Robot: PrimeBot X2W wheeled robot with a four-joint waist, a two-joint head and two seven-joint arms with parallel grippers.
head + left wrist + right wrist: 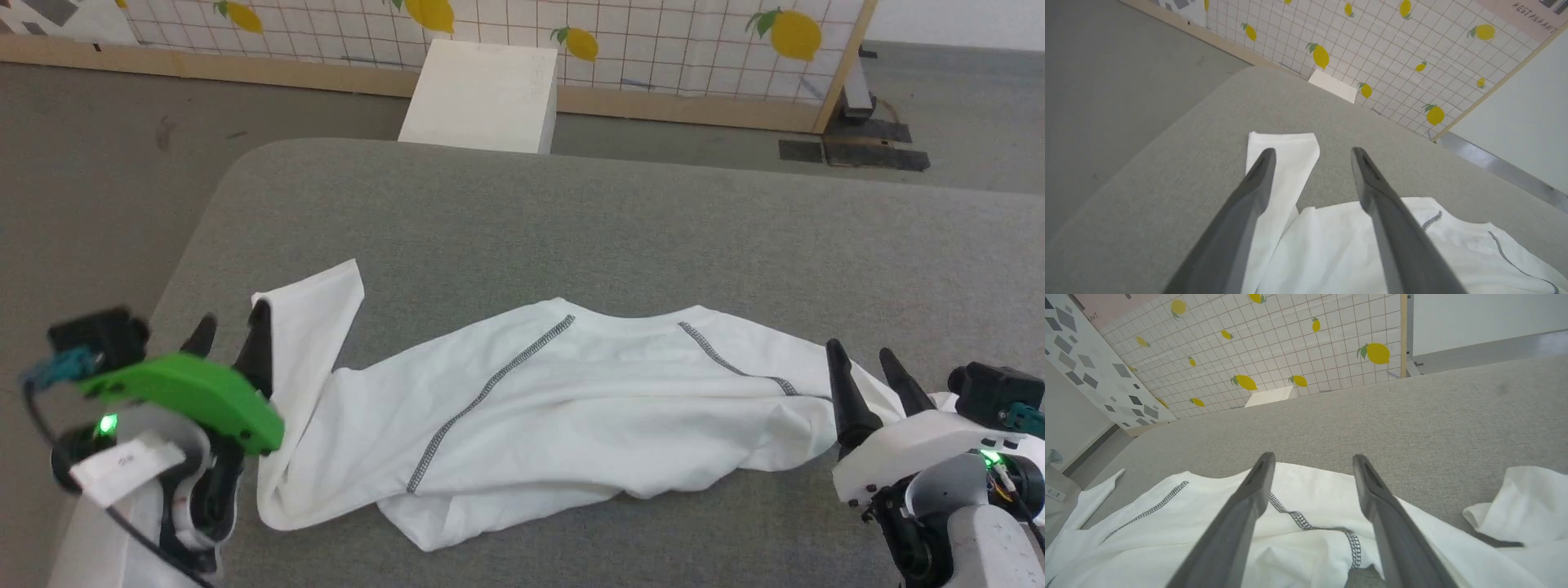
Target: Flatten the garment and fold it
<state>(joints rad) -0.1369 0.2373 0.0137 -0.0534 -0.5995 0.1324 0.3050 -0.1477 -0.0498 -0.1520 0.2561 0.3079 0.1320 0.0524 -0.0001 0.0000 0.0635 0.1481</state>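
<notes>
Left arm low at the near left corner of the table [571,220], wrist under a green cover with a green light lit. My left gripper [233,322] points away from me. Its two dark fingers [1241,212] are spread wide with nothing between them. The inner finger lies along the edge of the sleeve [318,310]; I can't tell if it touches the cloth.

Right arm low at the near right, white wrist, green light lit. My right gripper [859,353] is tilted up and slightly left, with its fingers likewise wide apart and empty. It sits over the shirt's right end.

The shirt [571,408] is white and lies across the near half of the table between both grippers. It is rumpled, with the left sleeve stretched out away from me and a bunched bit of cloth at the far right. Two dark zigzag seams [490,388] run diagonally from the neckline.

In the left wrist view, a pink sign [1533,16] reads "RESTAURAN", cut off at the frame edge. A white tag [122,465] on my left wrist has print too small to read. No readable label on the shirt from these angles.

A white box [482,94] stands beyond the table, against a grid wall panel [653,33] printed with lemons.
</notes>
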